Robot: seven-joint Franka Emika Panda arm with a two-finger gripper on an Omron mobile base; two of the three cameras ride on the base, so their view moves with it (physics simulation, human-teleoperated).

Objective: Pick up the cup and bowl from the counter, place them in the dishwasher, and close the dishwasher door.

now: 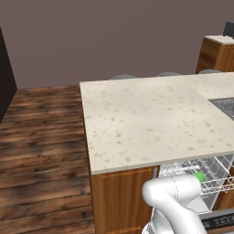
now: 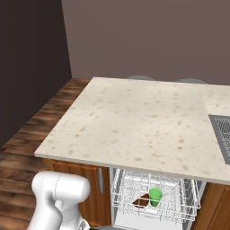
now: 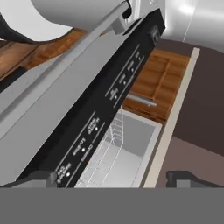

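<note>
cup [image 2: 155, 196]: in my dishwasher [image 2: 155, 197] rack, right of the bowl [image 2: 142, 201], touching
dishwasher: under the counter [image 2: 134, 126]

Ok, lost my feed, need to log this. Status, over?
Gripper open, empty, at the dishwasher door's control edge. Cup and bowl in the dishwasher rack. Door not shut yet. Nothing seen blocking it.

Cup [image 2: 155, 196], bowl [image 2: 142, 201] in dishwasher [image 2: 155, 197] rack

Base views flank counter [image 1: 151, 119], sharing dishwasher [image 2: 155, 197]; hand view close on dishwasher door [image 3: 52, 113]
</note>
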